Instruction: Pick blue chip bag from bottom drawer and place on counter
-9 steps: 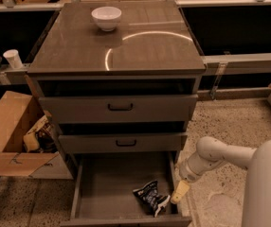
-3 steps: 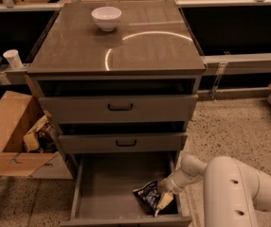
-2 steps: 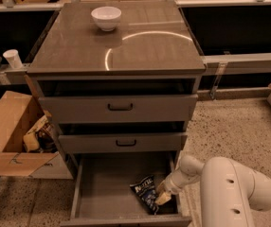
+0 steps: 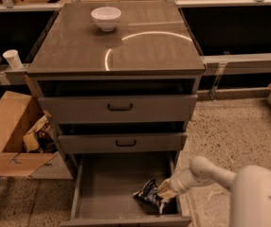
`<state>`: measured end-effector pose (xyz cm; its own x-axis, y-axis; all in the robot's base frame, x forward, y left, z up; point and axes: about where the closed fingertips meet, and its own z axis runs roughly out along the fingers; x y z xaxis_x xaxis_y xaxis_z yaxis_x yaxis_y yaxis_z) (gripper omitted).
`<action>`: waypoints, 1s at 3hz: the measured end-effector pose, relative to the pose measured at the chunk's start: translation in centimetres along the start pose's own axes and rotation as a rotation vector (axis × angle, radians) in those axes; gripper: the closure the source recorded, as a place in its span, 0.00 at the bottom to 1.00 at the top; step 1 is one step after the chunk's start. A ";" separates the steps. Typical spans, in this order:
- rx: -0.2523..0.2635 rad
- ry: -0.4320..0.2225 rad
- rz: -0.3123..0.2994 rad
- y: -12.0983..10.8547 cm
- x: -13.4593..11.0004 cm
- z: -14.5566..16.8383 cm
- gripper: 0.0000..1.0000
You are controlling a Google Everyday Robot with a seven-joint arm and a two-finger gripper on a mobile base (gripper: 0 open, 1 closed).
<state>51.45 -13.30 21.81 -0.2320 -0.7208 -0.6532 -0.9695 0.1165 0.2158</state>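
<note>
Pincer (image 4: 165,191) at blue chip bag (image 4: 146,196), bottom drawer (image 4: 106,181)

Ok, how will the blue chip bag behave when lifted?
Probably floppy and light: the blue chip bag looks crumpled. Its wrapper may slip. The claw is at its right end in the bottom drawer, so it may dangle.

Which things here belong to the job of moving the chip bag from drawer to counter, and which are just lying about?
Job: crumpled navy foil chip bag; open grey bottom drawer; glossy grey-brown counter; gripper, down in the drawer at the bag's right end.
Lying about: white bowl on the counter; open cardboard box on the floor; white paper cup.
</note>
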 end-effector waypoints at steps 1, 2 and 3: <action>0.041 -0.113 -0.106 1.7 -1.5 -3.8 1.00; 0.095 -0.204 -0.214 2.8 -3.2 -8.1 1.00; 0.095 -0.205 -0.215 2.8 -3.2 -8.1 1.00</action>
<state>50.13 -16.18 30.36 -0.0229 -0.5842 -0.8113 -0.9989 0.0468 -0.0055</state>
